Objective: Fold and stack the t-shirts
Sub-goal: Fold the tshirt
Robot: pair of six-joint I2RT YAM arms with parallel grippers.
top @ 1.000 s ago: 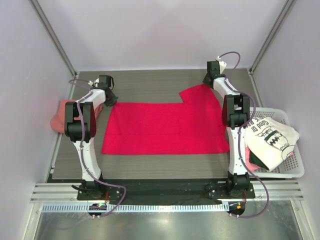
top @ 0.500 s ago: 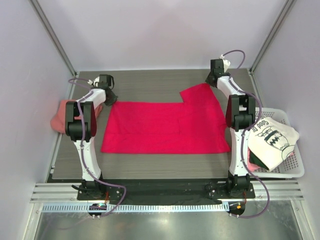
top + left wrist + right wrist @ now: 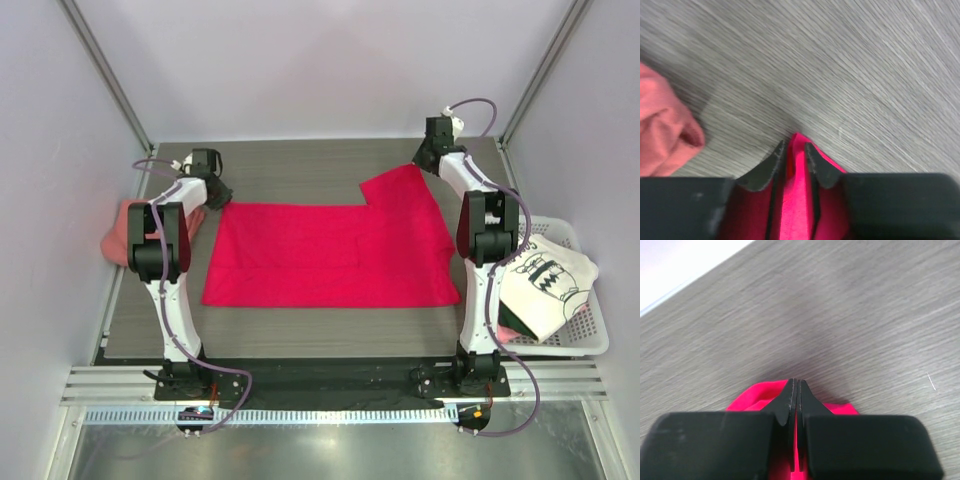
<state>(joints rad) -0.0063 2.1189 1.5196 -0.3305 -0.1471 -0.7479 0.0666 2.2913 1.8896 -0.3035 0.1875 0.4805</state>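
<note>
Left gripper (image 3: 795, 152) pinches the far-left corner of the crimson t-shirt (image 3: 320, 255); right gripper (image 3: 796, 390) is clamped on its far-right corner. Shirt lies flat on the table (image 3: 300, 175). I reckon it's light and limp and will sag between grips, so corners are my hold points.

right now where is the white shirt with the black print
In the top view the white t-shirt lies draped in the white basket at the table's right edge, right of the spread crimson t-shirt.
</note>
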